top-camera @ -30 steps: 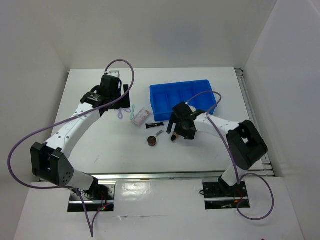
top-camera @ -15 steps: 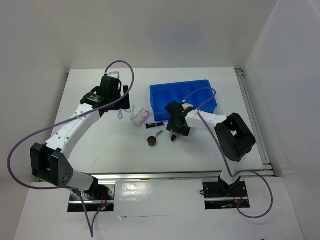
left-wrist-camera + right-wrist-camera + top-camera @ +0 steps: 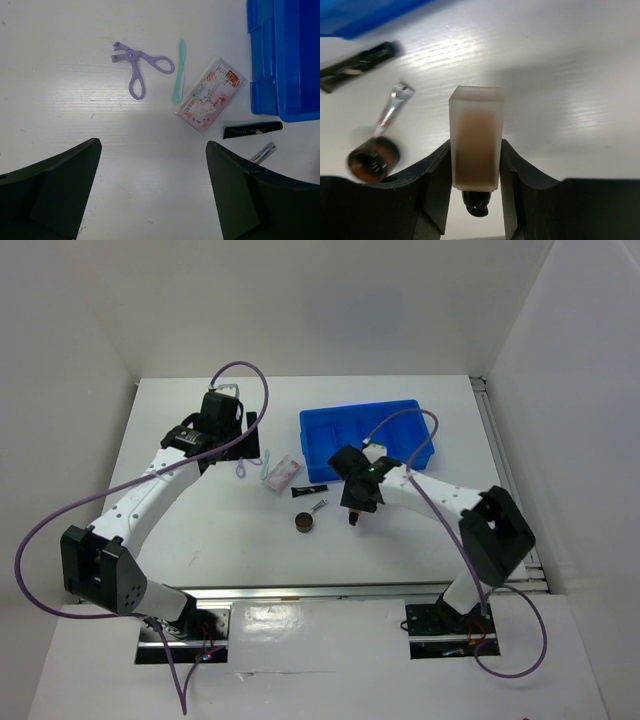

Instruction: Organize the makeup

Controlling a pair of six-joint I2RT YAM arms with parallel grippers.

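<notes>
My right gripper (image 3: 475, 159) is shut on the tan bottle (image 3: 475, 131), its jaws pressing both sides and the black cap away from the wrist. From above, the right gripper (image 3: 356, 502) hides most of the bottle. The dark brown round compact (image 3: 374, 160), the tiny silver stick (image 3: 393, 107) and the slim black tube (image 3: 358, 65) lie to its left. The same compact (image 3: 303, 523) sits near the table's middle. The clear pinkish case (image 3: 212, 96) lies left of the black tube (image 3: 252, 129). My left gripper (image 3: 152, 192) hovers open over bare table.
The blue divided bin (image 3: 367, 435) stands just behind the right gripper. A purple scissor-like tool (image 3: 140, 67) and a mint green blade (image 3: 178, 72) lie left of the case. White walls enclose the table on three sides.
The right gripper's jaws have closed from wide open onto the tan bottle, and the right forearm has swung. The left arm has stayed still.
</notes>
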